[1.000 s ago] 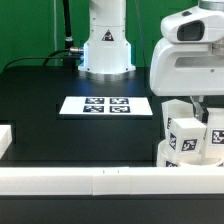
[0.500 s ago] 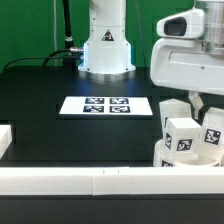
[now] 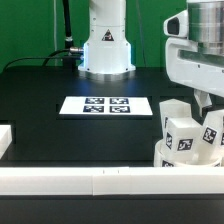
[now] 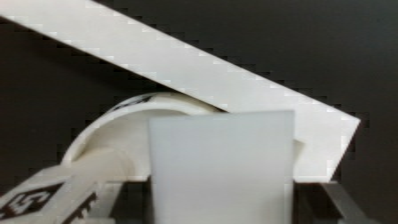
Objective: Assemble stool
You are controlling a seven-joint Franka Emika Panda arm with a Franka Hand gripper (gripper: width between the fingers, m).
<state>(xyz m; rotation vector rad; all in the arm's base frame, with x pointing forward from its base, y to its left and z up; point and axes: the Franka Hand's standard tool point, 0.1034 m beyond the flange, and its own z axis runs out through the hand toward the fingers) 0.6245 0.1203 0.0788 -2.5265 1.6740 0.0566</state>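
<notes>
The white round seat (image 3: 166,156) lies at the exterior view's lower right with white tagged legs standing on it. One leg (image 3: 184,136) stands in front and another (image 3: 171,108) behind. My gripper (image 3: 206,104) comes down from above on the rightmost leg (image 3: 213,134). In the wrist view my gripper (image 4: 222,208) has a plain white leg face (image 4: 222,160) between its dark pads, which seem to touch it. The seat's curved rim (image 4: 121,128) and a tagged leg (image 4: 45,195) show beside it.
The marker board (image 3: 107,105) lies mid-table. A long white rail (image 3: 90,181) runs along the front edge and crosses the wrist view (image 4: 196,65) diagonally. A short white rail end (image 3: 4,140) is at the left. The arm's base (image 3: 105,45) stands at the back.
My hand has turned in place. The legs and seat stay nearly in place.
</notes>
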